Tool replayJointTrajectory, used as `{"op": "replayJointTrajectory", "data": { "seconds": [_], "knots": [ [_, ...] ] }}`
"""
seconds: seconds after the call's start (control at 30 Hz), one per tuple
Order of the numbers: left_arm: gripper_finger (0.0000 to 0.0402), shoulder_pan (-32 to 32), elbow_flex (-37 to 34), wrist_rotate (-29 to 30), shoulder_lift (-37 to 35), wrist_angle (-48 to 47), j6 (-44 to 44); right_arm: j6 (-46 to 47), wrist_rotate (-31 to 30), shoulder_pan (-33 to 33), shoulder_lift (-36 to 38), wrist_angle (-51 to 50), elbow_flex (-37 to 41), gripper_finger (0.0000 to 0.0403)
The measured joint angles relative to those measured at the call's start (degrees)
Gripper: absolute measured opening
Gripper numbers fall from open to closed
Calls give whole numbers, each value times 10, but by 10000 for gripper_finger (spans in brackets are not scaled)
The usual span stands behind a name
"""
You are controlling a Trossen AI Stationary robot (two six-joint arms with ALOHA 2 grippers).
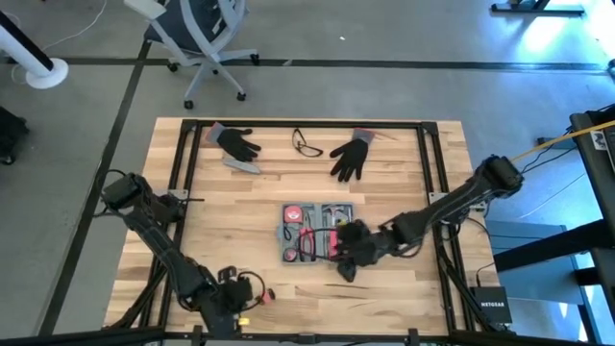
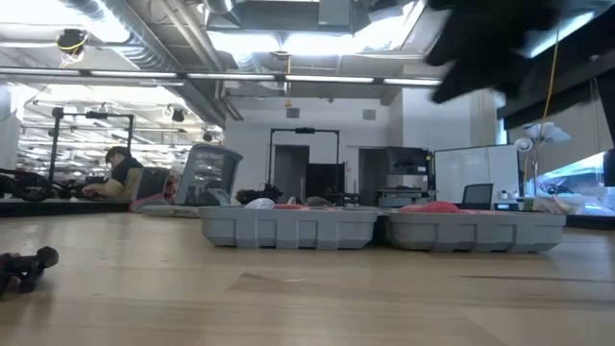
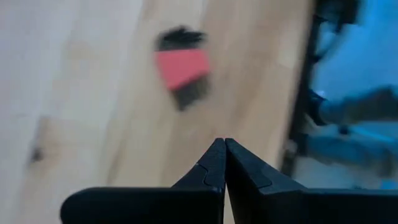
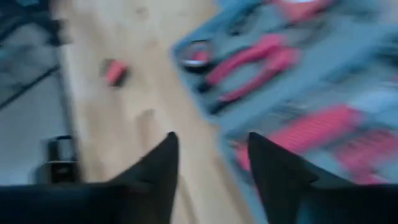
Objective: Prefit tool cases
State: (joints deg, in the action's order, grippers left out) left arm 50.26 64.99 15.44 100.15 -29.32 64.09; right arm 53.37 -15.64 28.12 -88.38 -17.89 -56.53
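Right gripper (image 1: 344, 261) is well above the lower right corner of the tool case (image 1: 317, 231), a little below the middle of the high view, with its arm running off to the upper right. From its own wrist camera its two dark fingers (image 4: 160, 163) stand apart with bare wood and the case edge showing between them, and nothing is held between them. That case (image 4: 298, 81) lies open and flat on the wooden table (image 1: 240, 192), blue-grey, with red-handled pliers (image 4: 249, 62) and other red tools lying in its recesses. In the low view the case (image 2: 384, 229) shows as two grey halves side by side across the middle of the frame, and a dark blurred piece of arm fills the upper right corner

Left gripper (image 1: 231, 306) rests near the bottom edge of the high view, left of centre, well apart from the case. Its fingers (image 3: 214, 165) are pressed together to a point, empty. Ahead of it on the wood lies a small red and black item (image 3: 181, 71), blurred

Along the upper part of the table lie two black gloves (image 1: 238, 144) (image 1: 350, 156), with a pair of glasses (image 1: 307, 144) between them
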Motion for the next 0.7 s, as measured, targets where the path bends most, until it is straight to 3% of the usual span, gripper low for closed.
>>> {"op": "replayJointTrajectory", "data": {
  "seconds": [0.17, 0.43, 0.7],
  "knots": [
    [0, -22, 0, 47, 8, -28, 2, -12, 83, -17, -82, 141, -22, 21],
    [0, -48, 0, 59, 45, 85, -133, 30, 182, -15, -248, 178, -172, 1],
    [0, -18, -33, 77, 73, 98, -82, 66, 203, -27, -314, 239, -212, 0]
  ]
}}
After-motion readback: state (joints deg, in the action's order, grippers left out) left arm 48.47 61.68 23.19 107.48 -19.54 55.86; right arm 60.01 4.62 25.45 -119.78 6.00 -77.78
